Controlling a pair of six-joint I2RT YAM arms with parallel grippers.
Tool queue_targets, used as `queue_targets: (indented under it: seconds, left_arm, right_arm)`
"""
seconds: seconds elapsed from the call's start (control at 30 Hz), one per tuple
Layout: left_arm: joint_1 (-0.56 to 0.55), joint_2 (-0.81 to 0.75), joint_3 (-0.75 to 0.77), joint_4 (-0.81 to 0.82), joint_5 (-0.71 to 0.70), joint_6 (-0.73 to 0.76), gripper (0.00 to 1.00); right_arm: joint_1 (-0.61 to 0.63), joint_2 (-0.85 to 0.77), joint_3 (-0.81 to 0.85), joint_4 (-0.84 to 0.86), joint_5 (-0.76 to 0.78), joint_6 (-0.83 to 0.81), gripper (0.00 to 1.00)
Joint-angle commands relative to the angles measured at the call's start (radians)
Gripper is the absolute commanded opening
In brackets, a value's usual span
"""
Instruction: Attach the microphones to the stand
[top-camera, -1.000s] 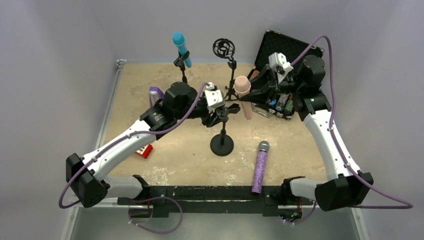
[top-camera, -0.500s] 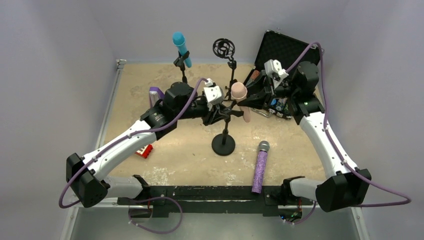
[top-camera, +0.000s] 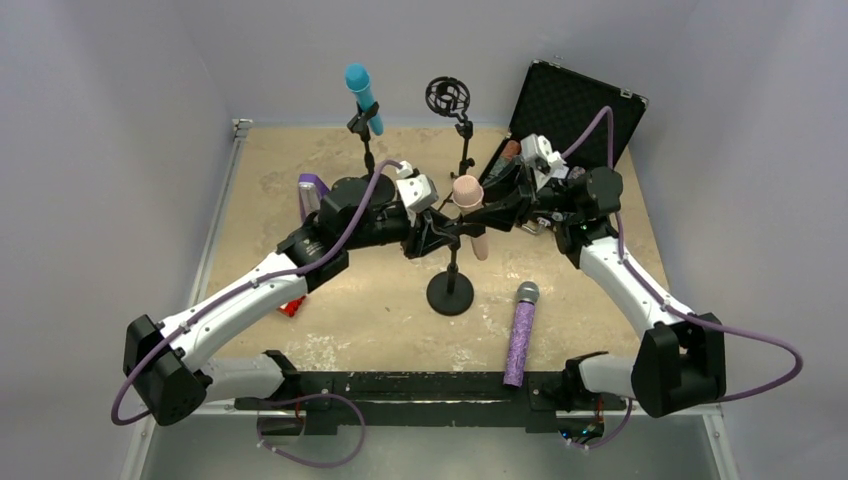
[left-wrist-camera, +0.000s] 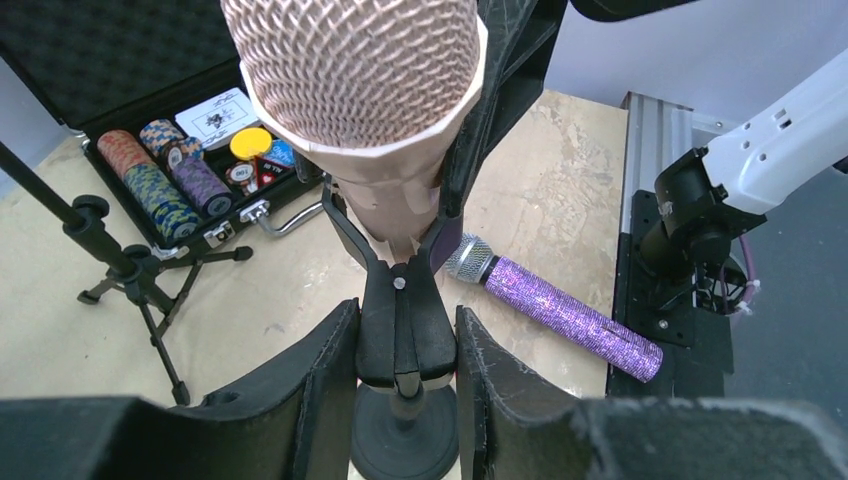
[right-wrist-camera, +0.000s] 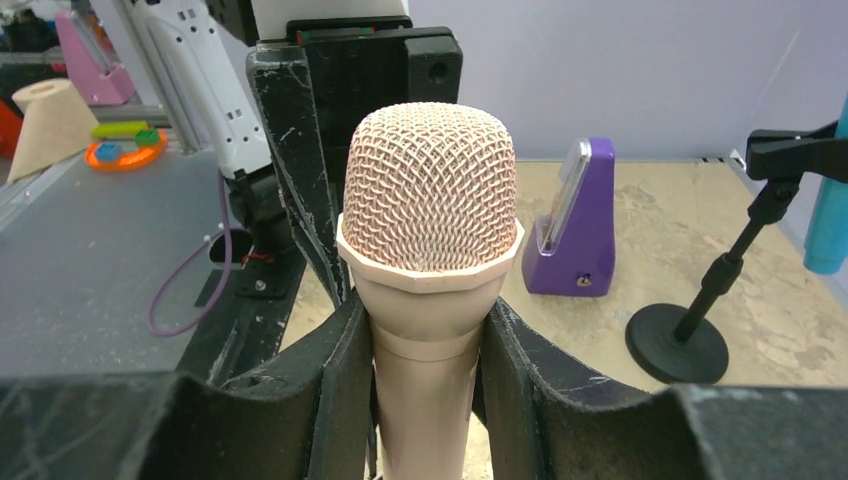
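I see the worktop (top-camera: 380, 330) with the centre stand (top-camera: 450, 295). Right fingers (right-wrist-camera: 330, 380) grasp the pink mic (top-camera: 467, 191) upright, shaft in the clip (left-wrist-camera: 400, 330). Left fingers (left-wrist-camera: 320, 380) are clenched on that clip. Purple mic (top-camera: 520, 340) lies near the front edge. Blue mic (top-camera: 360, 85) is clipped on the rear stand (top-camera: 364, 140).

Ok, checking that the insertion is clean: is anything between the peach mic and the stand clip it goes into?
Nothing visible. The peach mic, held in the right gripper, sits right at the clip, which the left gripper clamps from both sides; nothing lies between them.
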Motion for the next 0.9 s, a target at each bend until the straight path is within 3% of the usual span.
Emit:
queue_targets:
  seconds: [0.0, 0.27, 0.57, 0.77, 0.87]
  left_arm:
    - [-0.001, -0.046, -0.036, 0.104, -0.048, -0.112, 0.00]
    - [-0.003, -0.053, -0.065, 0.169, -0.073, -0.179, 0.00]
    - [-0.003, -0.038, -0.040, 0.147, -0.039, -0.196, 0.01]
    - [-0.004, -0.037, -0.022, 0.116, -0.013, -0.202, 0.31]
    - [-0.003, -0.039, -0.007, 0.089, 0.006, -0.199, 0.47]
  right_arm:
    - [0.005, -0.054, -0.074, 0.202, 0.082, 0.162, 0.00]
    - [-0.004, -0.087, -0.148, 0.313, 0.248, 0.312, 0.00]
    - [-0.003, -0.079, -0.171, 0.245, 0.233, 0.274, 0.00]
    - [-0.003, -0.079, -0.182, 0.195, 0.169, 0.238, 0.04]
    - [-0.003, -0.093, -0.174, 0.159, 0.139, 0.208, 0.13]
